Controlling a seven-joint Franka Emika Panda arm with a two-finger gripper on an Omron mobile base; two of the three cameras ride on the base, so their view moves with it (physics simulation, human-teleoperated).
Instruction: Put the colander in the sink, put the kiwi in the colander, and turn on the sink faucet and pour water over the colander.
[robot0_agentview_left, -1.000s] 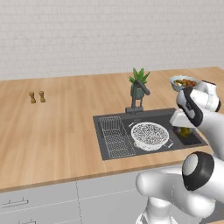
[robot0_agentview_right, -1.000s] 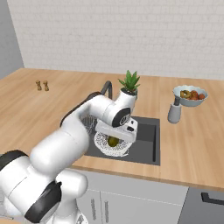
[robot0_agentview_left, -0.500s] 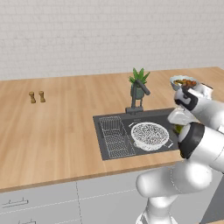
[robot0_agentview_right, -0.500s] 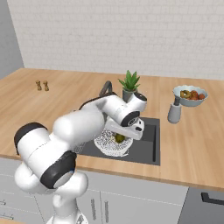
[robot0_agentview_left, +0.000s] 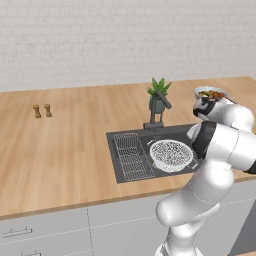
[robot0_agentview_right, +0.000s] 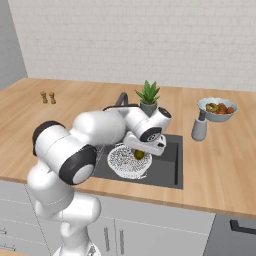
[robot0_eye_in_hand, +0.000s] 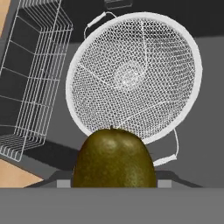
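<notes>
We are in the second step: the colander (robot0_eye_in_hand: 133, 76) already sits in the sink (robot0_agentview_left: 125, 172), beside the wire rack (robot0_eye_in_hand: 33, 74), and the gripper (robot0_agentview_right: 145, 150) holds the kiwi (robot0_eye_in_hand: 113, 158) between half-open jaws, above the colander's near rim. We think the next move is to bring the kiwi further over the middle of the bowl and then open the jaws. There the bowl is wide and free. The faucet (robot0_agentview_left: 159, 107) stands behind the sink, well apart, so it should not block us.
</notes>
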